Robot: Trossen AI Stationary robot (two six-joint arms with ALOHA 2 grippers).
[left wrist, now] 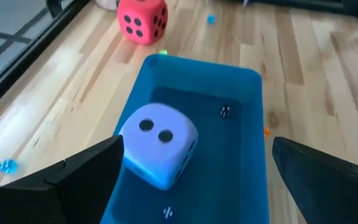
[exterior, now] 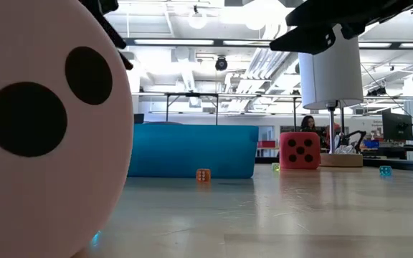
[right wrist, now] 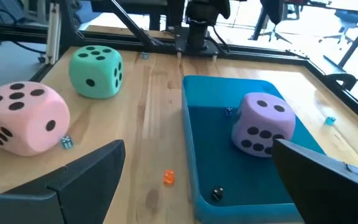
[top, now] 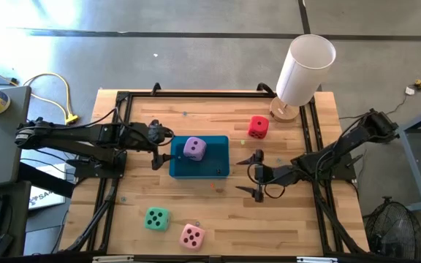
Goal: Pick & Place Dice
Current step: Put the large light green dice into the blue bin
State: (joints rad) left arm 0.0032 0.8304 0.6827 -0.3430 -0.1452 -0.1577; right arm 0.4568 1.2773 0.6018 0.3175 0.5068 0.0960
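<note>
A lilac die (top: 194, 148) rests on the floor of the teal tray (top: 214, 169) at the table's middle. The red die (top: 258, 127) sits on the wood beyond the tray, toward the far right. Near the front edge sit the mint green die (top: 156, 218) and the pink die (top: 191, 236). My left gripper (top: 156, 149) hovers open at the tray's left end, facing the lilac die (left wrist: 157, 146). My right gripper (top: 259, 174) hovers open to the right of the tray, looking across it (right wrist: 229, 180) at the lilac die (right wrist: 263, 124), the green die (right wrist: 96, 71) and the pink die (right wrist: 23, 118).
A tall white cylinder (top: 305, 66) on a wooden base stands at the far right corner, behind the red die (exterior: 300, 150). Tiny loose dice lie about, one of them orange (right wrist: 169, 177) beside the tray. A black frame (top: 123, 98) rims the table.
</note>
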